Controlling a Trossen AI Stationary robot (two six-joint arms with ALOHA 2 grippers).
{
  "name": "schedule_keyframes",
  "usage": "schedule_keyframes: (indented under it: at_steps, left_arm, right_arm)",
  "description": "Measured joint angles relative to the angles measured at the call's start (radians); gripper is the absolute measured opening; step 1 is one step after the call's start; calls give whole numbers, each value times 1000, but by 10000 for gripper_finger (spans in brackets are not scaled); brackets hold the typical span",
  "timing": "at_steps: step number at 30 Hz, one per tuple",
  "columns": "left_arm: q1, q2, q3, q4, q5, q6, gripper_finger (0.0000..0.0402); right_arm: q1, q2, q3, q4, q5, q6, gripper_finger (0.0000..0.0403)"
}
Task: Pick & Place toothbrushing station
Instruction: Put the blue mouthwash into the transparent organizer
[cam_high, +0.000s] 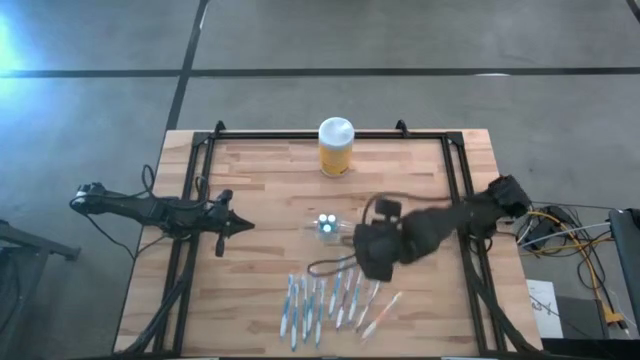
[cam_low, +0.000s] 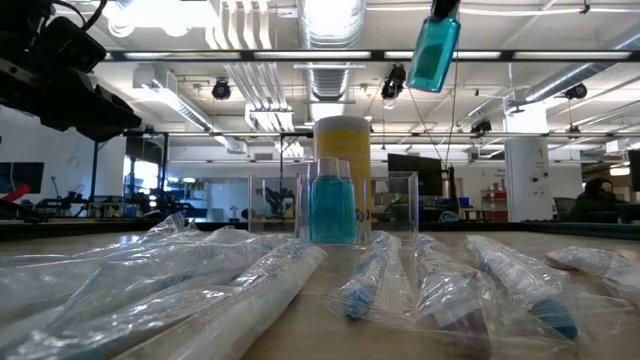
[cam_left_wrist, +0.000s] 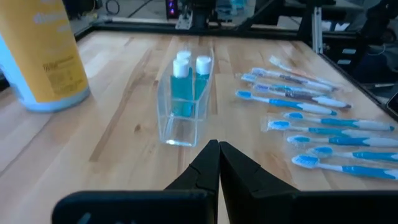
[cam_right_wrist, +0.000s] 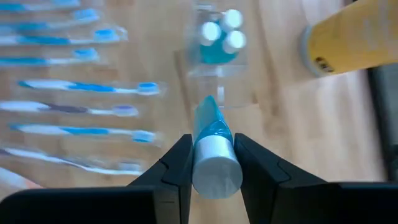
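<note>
Your inventory: toothbrushing station (cam_high: 328, 227), clear plastic, stands mid-table (cam_high: 260, 290), bottles (cam_left_wrist: 188, 84) with blue liquid inside. Your right end effector (cam_right_wrist: 214, 163) is clenched on a small blue bottle (cam_right_wrist: 213, 152), raised just beside the station. Your left end effector (cam_left_wrist: 218, 163) rests clenched and empty, well apart. Wrapped toothbrushes (cam_high: 330, 300) lie near; yellow jar (cam_high: 335, 147) stands behind

station: small see-through plastic holder (cam_high: 328, 227) at table (cam_high: 260, 290) centre, three capped bottles (cam_left_wrist: 189, 84) in it | jar: tall yellow jar with white lid (cam_high: 335, 146) at 12 o'clock, near far edge | brushes: row of wrapped toothbrushes (cam_high: 325, 303) at 6 o'clock | right gripper (cam_right_wrist: 212, 163) at 3 o'clock of holder, above table, clamping a small capped bottle (cam_right_wrist: 212, 149) | left gripper (cam_left_wrist: 219, 171) at 9 o'clock, well apart
</note>
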Motion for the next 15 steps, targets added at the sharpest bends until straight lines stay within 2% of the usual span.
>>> schedule_keyframes:
  at_steps: [5,10,15]
  left_arm:
    - [0,0,0,19,-8,1,14]
    - [1,0,0,20,-46,49,14]
    - [1,0,0,50,-61,51,14]
  right_arm:
    - [-80,-116,-122,49,-1,-123,89]
    - [-104,-265,-370,237,-5,-249,89]
    - [-114,-404,-563,405,-26,-289,89]
